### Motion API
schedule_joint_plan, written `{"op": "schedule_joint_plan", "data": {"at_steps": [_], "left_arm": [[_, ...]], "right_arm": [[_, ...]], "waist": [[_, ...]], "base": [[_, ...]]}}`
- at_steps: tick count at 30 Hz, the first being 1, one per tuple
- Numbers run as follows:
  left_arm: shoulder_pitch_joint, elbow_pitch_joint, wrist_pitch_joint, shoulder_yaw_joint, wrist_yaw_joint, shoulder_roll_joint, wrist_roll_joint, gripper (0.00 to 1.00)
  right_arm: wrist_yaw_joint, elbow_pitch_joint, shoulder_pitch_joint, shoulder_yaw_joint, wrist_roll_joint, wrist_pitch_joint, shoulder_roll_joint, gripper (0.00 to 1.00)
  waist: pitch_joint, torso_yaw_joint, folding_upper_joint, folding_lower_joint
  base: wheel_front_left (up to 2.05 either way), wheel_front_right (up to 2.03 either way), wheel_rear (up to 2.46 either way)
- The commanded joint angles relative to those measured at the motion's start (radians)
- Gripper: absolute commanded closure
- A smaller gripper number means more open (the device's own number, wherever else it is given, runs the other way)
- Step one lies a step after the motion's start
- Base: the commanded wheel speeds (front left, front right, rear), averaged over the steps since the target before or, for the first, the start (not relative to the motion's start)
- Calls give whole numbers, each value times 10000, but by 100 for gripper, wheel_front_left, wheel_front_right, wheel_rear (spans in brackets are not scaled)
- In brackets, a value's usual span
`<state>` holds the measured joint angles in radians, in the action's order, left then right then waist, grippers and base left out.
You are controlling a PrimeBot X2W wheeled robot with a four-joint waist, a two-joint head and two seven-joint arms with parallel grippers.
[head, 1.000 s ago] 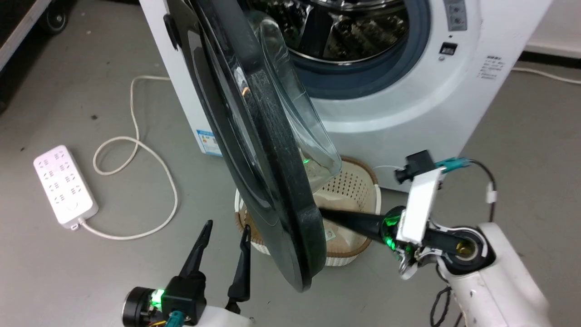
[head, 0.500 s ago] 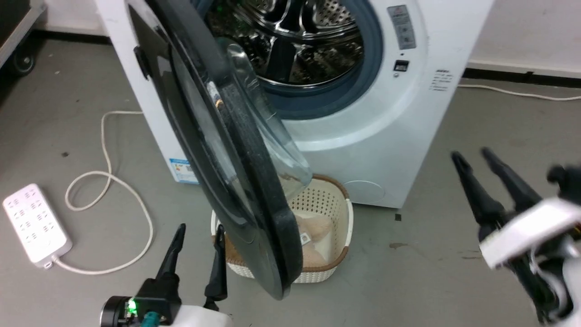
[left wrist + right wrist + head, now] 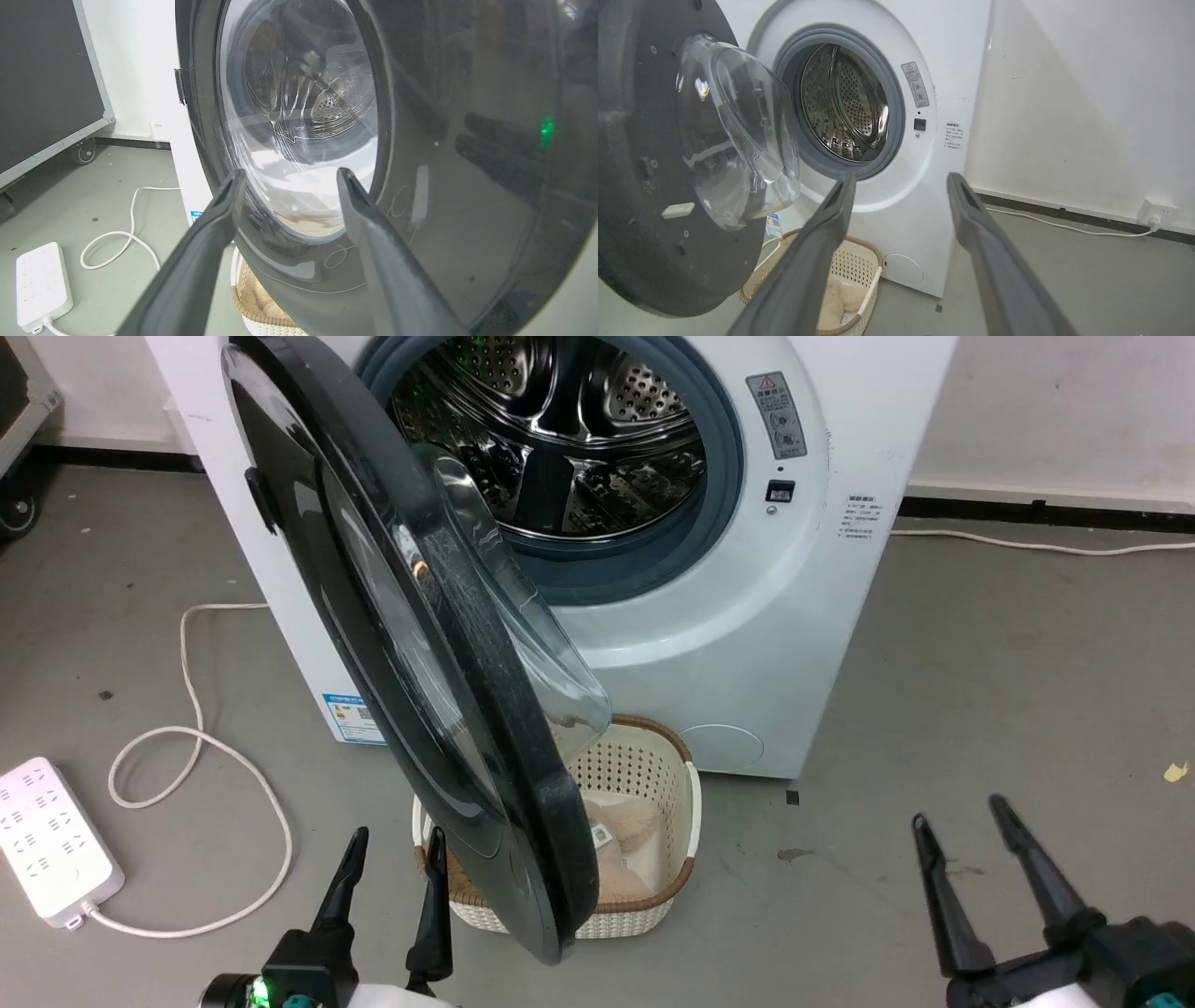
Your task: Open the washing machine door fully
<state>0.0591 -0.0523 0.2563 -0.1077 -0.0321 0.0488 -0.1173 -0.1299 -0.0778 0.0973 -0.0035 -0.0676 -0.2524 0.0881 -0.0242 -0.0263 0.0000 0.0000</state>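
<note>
Glossy black round washing machine door (image 3: 495, 709) holds itself half-open unaided, probably why left pincer (image 3: 397, 840) and right pincer (image 3: 960, 812) both sit spread apart, empty.

left hand (image 3: 392, 840) spread, right hand (image 3: 962, 812) spread

Bright, seemingly overhead light glares off the washing machine door (image 3: 299, 140).

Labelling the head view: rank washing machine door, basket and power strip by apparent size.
1. washing machine door, nearest the camera
2. basket, partly behind the door
3. power strip, at the picture's edge
</note>
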Motion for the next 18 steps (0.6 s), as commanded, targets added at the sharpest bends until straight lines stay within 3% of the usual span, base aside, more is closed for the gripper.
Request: {"op": "schedule_joint_plan", "data": {"at_steps": [1, 10, 11, 12, 13, 18], "left_arm": [[105, -16, 55, 26, -1, 16, -30, 0], [31, 32, 55, -50, -114, 15, -88, 0], [27, 38, 55, -67, -113, 15, -112, 19], [18, 64, 55, -93, -94, 15, -99, 65], [4, 139, 55, -106, -87, 15, -35, 100], [-108, 1193, 55, 222, -307, 15, -282, 100]], "right_arm": [[-8, -85, 166, -73, 68, -71, -136, 0], [-8, -215, 144, -214, -122, -91, -370, 0], [-8, -213, 126, -233, -158, -91, -372, 0], [-8, -210, 111, -243, -202, -91, -373, 0], [-8, -207, 101, -249, -237, -91, -374, 0], [-8, -209, 54, -270, -408, -92, -377, 0]], "waist": [[21, -6, 0, 0], [8, -47, 0, 0], [5, -49, 0, 0], [4, -51, 0, 0], [6, -53, 0, 0], [51, -54, 0, 0]], "base": [[0, 0, 0], [0, 0, 0], [0, 0, 0], [0, 0, 0], [0, 0, 0], [0, 0, 0]]}}
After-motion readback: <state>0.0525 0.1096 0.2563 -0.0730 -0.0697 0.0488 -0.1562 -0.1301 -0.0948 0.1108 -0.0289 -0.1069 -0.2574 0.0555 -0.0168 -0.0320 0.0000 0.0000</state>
